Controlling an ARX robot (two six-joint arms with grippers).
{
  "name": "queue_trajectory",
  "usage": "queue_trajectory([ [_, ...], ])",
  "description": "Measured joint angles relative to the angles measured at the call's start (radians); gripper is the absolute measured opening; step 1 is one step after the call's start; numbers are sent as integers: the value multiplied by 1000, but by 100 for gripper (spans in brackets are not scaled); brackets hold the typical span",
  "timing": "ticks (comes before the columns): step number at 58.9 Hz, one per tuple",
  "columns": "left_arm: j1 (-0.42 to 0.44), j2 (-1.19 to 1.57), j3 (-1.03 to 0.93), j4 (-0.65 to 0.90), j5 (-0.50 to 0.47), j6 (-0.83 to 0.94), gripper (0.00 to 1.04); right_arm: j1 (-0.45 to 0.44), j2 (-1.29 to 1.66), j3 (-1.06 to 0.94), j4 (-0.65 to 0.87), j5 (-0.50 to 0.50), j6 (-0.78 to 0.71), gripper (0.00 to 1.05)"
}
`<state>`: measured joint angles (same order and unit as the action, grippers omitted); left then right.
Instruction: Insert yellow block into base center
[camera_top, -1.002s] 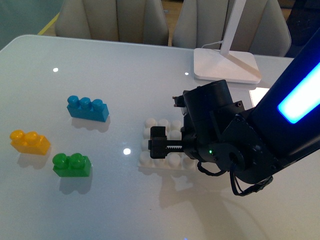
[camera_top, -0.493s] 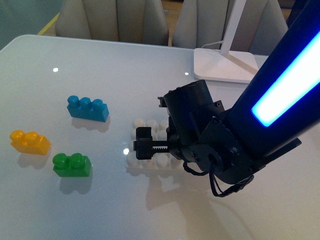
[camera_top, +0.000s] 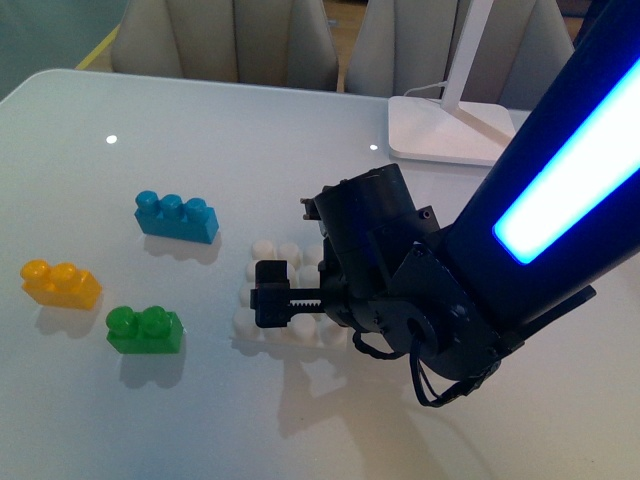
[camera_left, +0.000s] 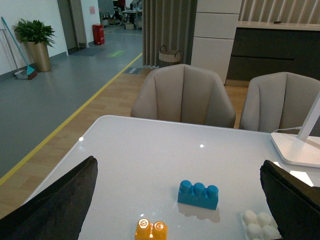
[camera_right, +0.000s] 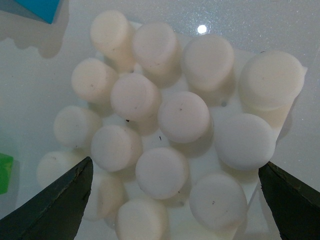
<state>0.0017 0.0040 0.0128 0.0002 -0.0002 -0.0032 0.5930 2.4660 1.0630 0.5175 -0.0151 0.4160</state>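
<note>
Pushing the base (camera_top: 262, 292) left across the table, the right gripper (camera_right: 172, 197) has its jaws spread wide and empty; the yellow block (camera_top: 60, 284) sits at its 9 o'clock on the bench (camera_top: 250, 140).

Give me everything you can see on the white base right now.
The base is a white, matte plastic plate carrying rows of round studs, lying flat on the table right of the green brick and below the blue brick. The right gripper is down at it and hides much of it in the front view. The right wrist view shows the studs close up, with faint dark specks, between spread fingertips. No brick sits on it.
</note>
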Motion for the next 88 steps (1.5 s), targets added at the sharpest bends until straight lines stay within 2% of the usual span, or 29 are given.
queue_trajectory([
  [26,0,0,0,0,0,0,97,-86,-64,-92,12,-63,27,96],
  [36,0,0,0,0,0,0,97,-135,-156,-159,27,-123,13,96],
  [44,0,0,0,0,0,0,97,-249,-352,-253,39,-238,-36,96],
  [57,0,0,0,0,0,0,97,-505,-804,-511,12,-537,-169,96],
  [58,0,0,0,0,0,0,97,-517,-827,-529,27,-522,-184,95],
  [59,0,0,0,0,0,0,97,-518,-834,-544,58,-493,-195,94],
  [63,0,0,0,0,4,0,97,-549,-914,-674,359,-219,-284,82],
  [66,0,0,0,0,1,0,97,-574,-972,-753,519,-79,-334,73],
  [69,0,0,0,0,0,0,97,-593,-1043,-806,599,8,-356,64],
  [74,0,0,0,0,1,0,97,-594,-1256,-929,528,11,-389,43],
  [82,0,0,0,0,0,0,97,-594,-1406,-992,446,16,-400,20],
  [87,0,0,0,0,0,0,97,-594,-1502,-1009,380,15,-409,1],
  [88,0,0,0,0,0,0,97,-594,-1526,-1015,360,16,-409,2],
])
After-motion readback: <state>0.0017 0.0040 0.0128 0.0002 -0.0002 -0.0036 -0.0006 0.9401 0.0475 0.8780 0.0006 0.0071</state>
